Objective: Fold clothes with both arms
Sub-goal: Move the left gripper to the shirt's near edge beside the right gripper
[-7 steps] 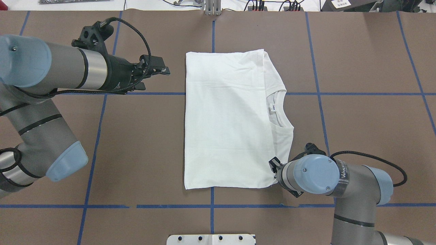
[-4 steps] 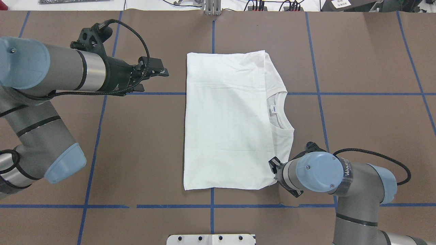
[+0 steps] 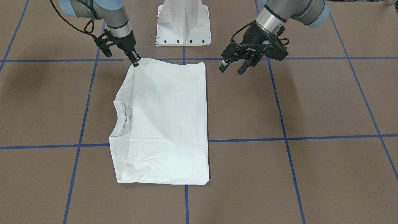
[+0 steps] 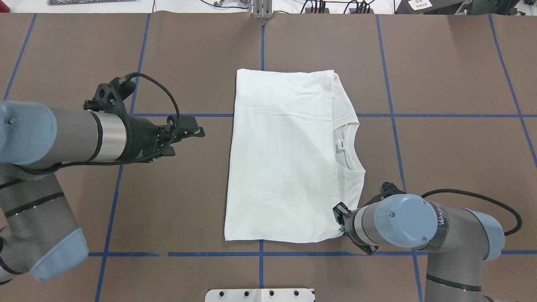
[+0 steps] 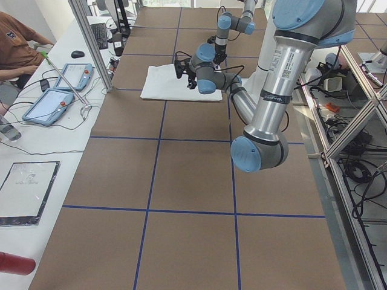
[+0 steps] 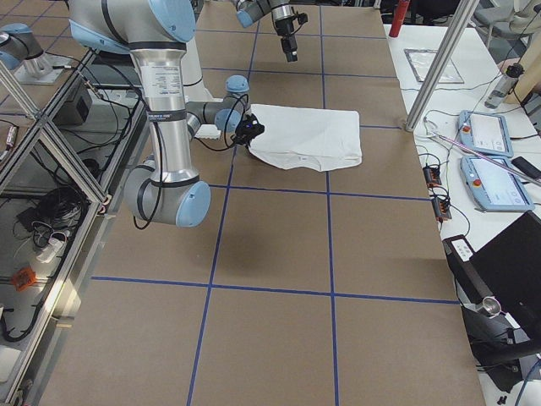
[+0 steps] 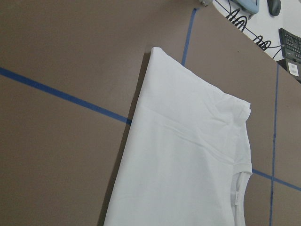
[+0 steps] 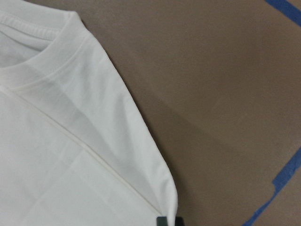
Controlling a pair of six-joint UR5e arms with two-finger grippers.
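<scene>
The clothes are one white shirt, folded into a flat rectangle at the table's middle, its neck opening and small label facing my right arm. My slim right gripper is shut on the shirt's near corner on the collar side, seen in the front-facing view as the right gripper pinching the shirt. The right wrist view shows that corner with a dark fingertip at its tip. My bulky left gripper hovers open above bare table, left of the shirt and not touching it. The left wrist view looks down on the shirt.
The white pedestal base stands at the near table edge, between the arms. Blue tape lines grid the brown tabletop. In the left side view, a seated person and two tablets are on a side bench beyond the far edge.
My left arm has swung toward the robot's side, its gripper still open. My right gripper shifted slightly nearer and rightward, dragging the shirt a little with it.
</scene>
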